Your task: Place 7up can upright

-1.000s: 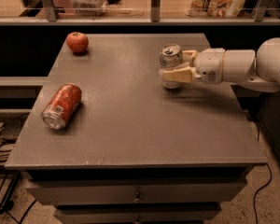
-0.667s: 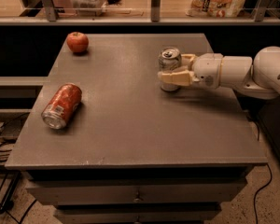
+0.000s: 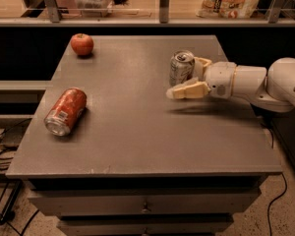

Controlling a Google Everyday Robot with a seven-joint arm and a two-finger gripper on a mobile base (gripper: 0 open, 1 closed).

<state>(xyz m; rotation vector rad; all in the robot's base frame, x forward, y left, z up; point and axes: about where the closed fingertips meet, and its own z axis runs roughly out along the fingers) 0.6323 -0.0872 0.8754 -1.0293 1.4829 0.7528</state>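
Observation:
The 7up can point(image 3: 181, 67) is silver-white with a shiny top. It stands upright on the grey table point(image 3: 137, 132), right of the middle. My gripper point(image 3: 187, 77) reaches in from the right and sits around the can with its jaws spread. The near finger point(image 3: 187, 90) lies in front of the can with a small gap showing. The far finger point(image 3: 202, 63) is behind the can, partly hidden by it.
A larger red-orange can point(image 3: 65, 111) lies on its side near the table's left edge. A red apple point(image 3: 82, 44) sits at the far left corner. A shelf with bags and a container runs behind the table. Cables lie on the floor at the left.
The near finger has moved away from the can toward the front; the jaws have spread. The can stays upright in the same spot.

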